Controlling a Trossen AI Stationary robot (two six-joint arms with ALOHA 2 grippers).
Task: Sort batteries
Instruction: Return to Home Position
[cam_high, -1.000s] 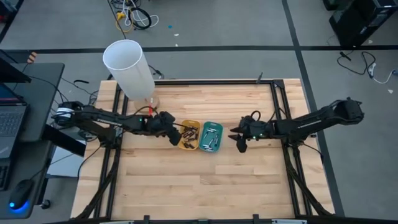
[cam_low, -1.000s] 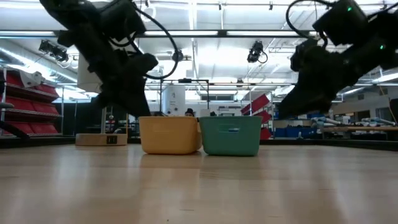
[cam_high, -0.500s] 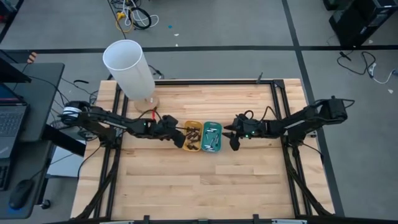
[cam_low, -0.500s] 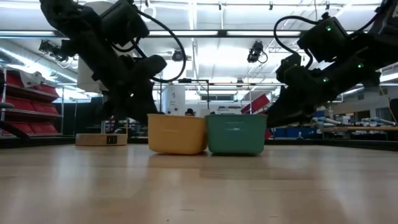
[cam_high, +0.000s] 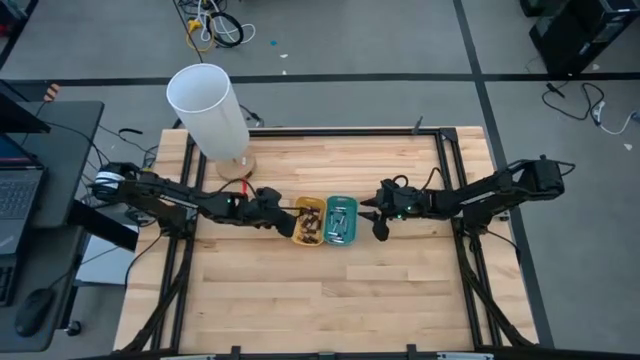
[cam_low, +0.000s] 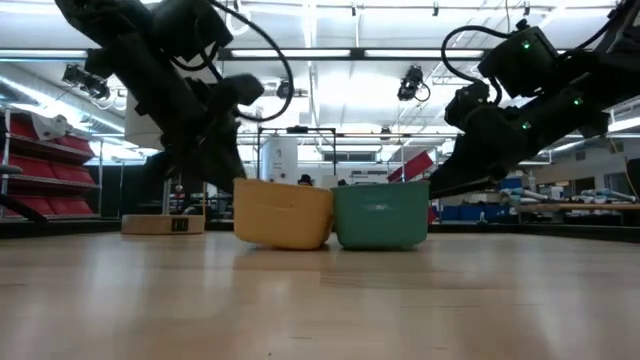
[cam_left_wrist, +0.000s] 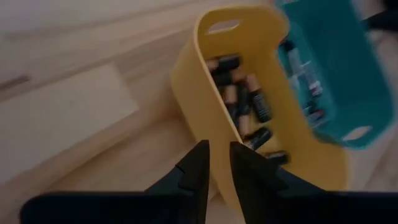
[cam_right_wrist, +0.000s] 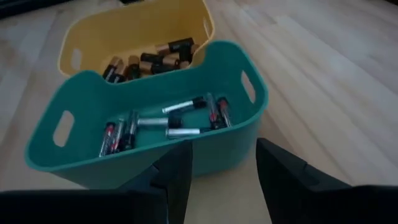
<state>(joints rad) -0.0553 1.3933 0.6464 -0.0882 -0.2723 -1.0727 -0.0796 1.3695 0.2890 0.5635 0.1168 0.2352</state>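
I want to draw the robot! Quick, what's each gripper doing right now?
Left gripper: closing, at the yellow tray's wall.
Right gripper: open, holding nothing, beside the teal tray.

Yellow tray (cam_high: 297, 230) and teal tray (cam_high: 353, 224), touching, block the whole gap between left tool (cam_high: 283, 211) and right tool (cam_high: 380, 227). Tall white cylinder (cam_high: 208, 108) stands beyond left tool. Worktop (cam_high: 320, 300) open nearside of both.

Batteries (cam_high: 310, 222) were too small to count from above and hidden behind yellow bin (cam_low: 283, 213) and teal bin (cam_low: 381, 213) walls at table height; left wrist view cropped the blurred teal bin.
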